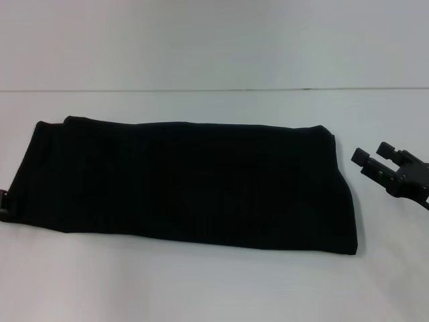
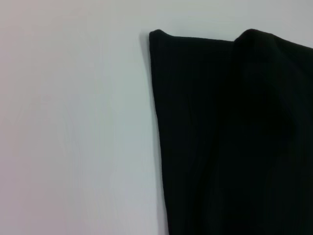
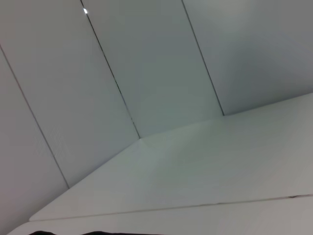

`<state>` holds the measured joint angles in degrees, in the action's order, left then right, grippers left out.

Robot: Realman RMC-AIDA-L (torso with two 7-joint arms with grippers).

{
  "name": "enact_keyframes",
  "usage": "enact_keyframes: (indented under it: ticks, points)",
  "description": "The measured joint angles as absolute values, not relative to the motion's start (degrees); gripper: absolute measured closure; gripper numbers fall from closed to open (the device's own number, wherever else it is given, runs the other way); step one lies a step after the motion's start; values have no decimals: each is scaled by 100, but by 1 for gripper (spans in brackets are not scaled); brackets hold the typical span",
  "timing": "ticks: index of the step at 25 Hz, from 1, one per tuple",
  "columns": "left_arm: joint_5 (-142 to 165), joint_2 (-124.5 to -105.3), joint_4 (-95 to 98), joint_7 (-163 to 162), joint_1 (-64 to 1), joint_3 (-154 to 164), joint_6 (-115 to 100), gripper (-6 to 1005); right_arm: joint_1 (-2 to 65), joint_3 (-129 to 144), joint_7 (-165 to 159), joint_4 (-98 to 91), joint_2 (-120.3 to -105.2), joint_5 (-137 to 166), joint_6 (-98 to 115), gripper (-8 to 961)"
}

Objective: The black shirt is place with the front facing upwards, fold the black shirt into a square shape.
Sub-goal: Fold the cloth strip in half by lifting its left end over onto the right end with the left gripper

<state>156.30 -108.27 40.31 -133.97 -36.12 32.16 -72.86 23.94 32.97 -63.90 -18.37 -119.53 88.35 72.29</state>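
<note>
The black shirt lies flat on the white table as a long folded band running left to right, with no print showing. One corner and a folded edge of the shirt fill the left wrist view. My right gripper hovers just off the shirt's right end, open, with nothing between its fingers. Only a small part of my left gripper shows at the frame's left edge, by the shirt's left end. In the right wrist view only a thin dark sliver of the shirt shows.
The white table extends bare in front of and behind the shirt. A pale panelled wall rises behind the table's far edge.
</note>
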Motion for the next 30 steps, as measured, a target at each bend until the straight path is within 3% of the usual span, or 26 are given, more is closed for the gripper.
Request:
enact_keyframes:
  ticks: [1,17,30]
  points:
    - [15629,-10830,4037,-13383,-3612,3215,-7305,948,2392,3296,-6390,-1837,-11953,8834,7230,175]
    - [14710,-10902,4507,-13113,-3549,3172,-8188,963,2365,3287,-6389,-1816,-11953,8850,7235,176]
    - [14564,-11110,3813,-12592,-3601,3235,-7341,957,2379,3312,-6374,-1775,-11953,8839,7242,177]
